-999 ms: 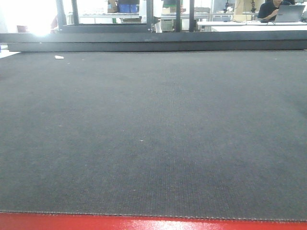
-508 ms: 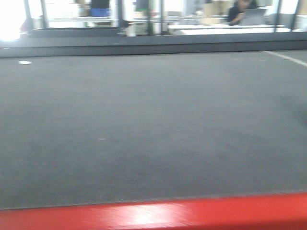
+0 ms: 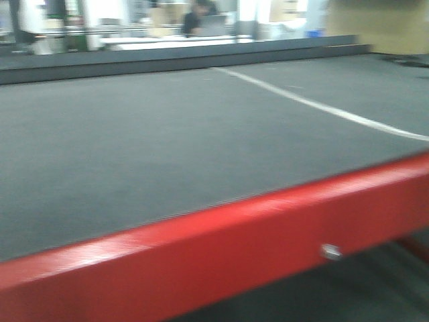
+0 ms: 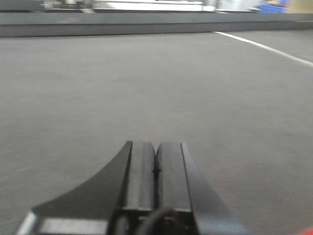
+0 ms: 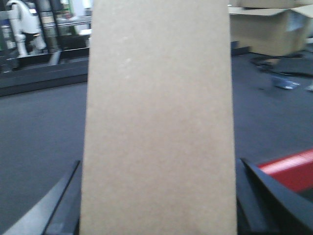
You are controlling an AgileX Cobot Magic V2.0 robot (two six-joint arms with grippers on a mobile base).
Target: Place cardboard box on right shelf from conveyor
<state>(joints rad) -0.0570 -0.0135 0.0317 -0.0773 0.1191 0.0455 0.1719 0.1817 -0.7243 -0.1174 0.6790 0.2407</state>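
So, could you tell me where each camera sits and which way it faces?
Front: low by the red edge of the conveyor, looking obliquely across it; no robot shows.
Left wrist: behind the shut left gripper, looking across the conveyor.
Right wrist: behind the right gripper, facing the box it holds.
Shared: front and left wrist both show the white line.
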